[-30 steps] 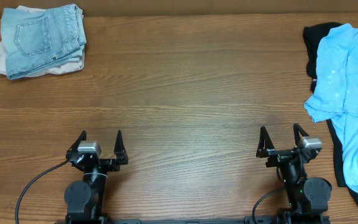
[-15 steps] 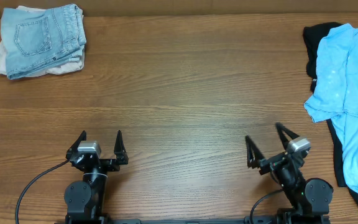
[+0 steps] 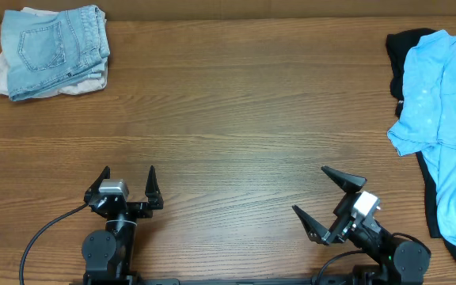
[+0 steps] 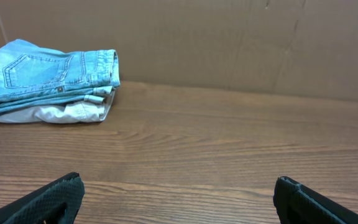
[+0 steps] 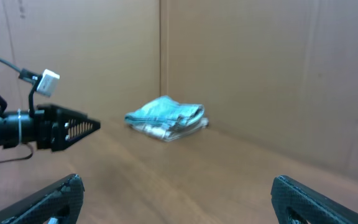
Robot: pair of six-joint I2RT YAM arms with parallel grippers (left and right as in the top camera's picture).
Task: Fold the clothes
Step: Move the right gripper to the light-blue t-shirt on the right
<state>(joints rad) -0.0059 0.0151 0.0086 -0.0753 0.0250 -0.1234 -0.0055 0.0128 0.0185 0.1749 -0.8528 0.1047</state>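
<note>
Both grippers sit empty, jaws spread wide. The left gripper [image 3: 127,170] points straight up the wooden table [image 3: 228,119]. Far ahead of its jaws and off to their left lies a folded pair of jeans [image 3: 54,47] on a cream garment [image 3: 85,83]. The right gripper [image 3: 308,188] is twisted leftward, so the sky-blue T-shirt [image 3: 442,87], crumpled over the black shirt [image 3: 406,43], lies well behind and to the right of its jaws at the table's right edge, touched by neither gripper.
</note>
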